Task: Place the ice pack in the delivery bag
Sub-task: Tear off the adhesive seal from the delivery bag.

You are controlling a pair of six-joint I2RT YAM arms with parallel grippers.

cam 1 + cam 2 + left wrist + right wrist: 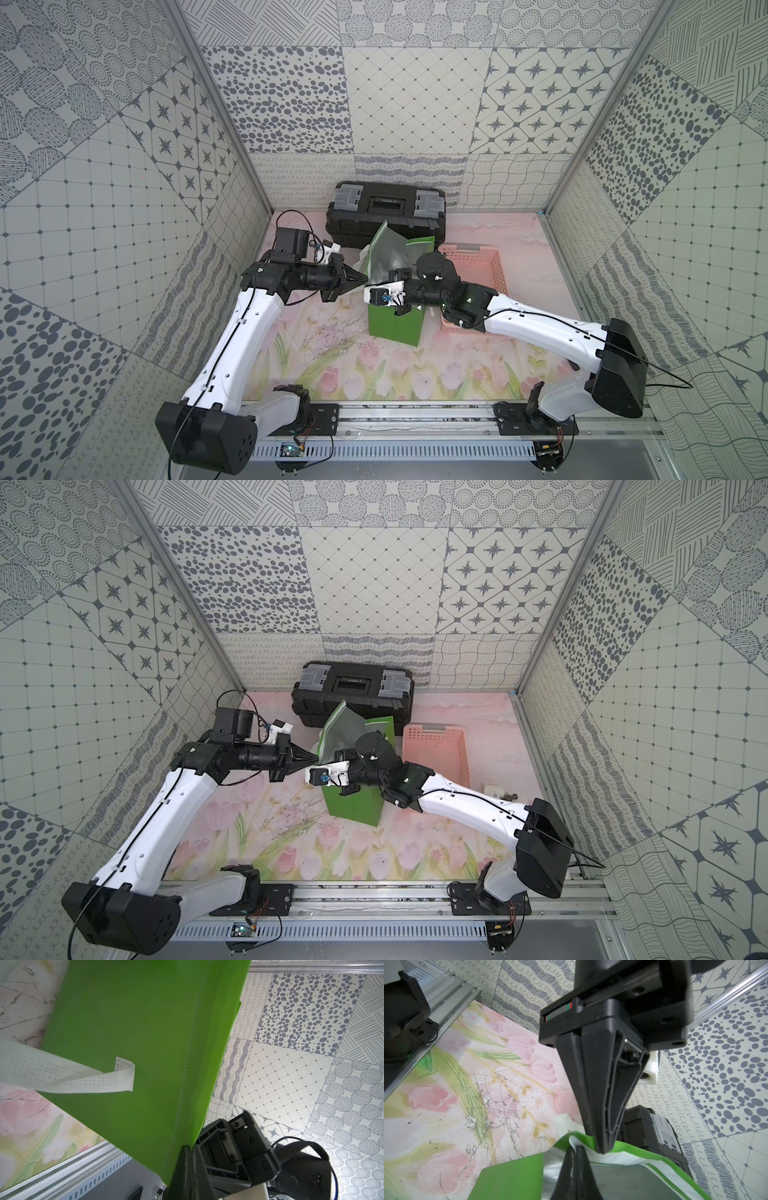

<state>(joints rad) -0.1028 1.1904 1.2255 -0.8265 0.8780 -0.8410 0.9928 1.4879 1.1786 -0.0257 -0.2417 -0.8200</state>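
The delivery bag (395, 330) stands upright at the middle of the floral desk (332, 357), mouth open upward. Its long axis runs from lower centre toward upper centre of the top views, leaning slightly right at the far end. A narrow green end face is turned toward the lower edge of the frame, and crinkled foil lining (386, 259) shows inside. A far flap rises toward the black toolbox (386, 210).

The left gripper (365, 279) comes in from the left of the frame, its tips pressed together on the bag's left rim. In the right wrist view the right gripper (575, 1150) pinches the same green and white rim just beside it. A white strap handle (83, 1080) hangs loose against the bag's outer wall.

The toolbox sits behind the bag at upper centre; whether they touch cannot be told. A pink basket (478, 266) stands just beside the bag on the right of the frame. The right arm (540, 328) passes over the basket, and its wrist lies across the near part of the bag's mouth, covering some of the opening.
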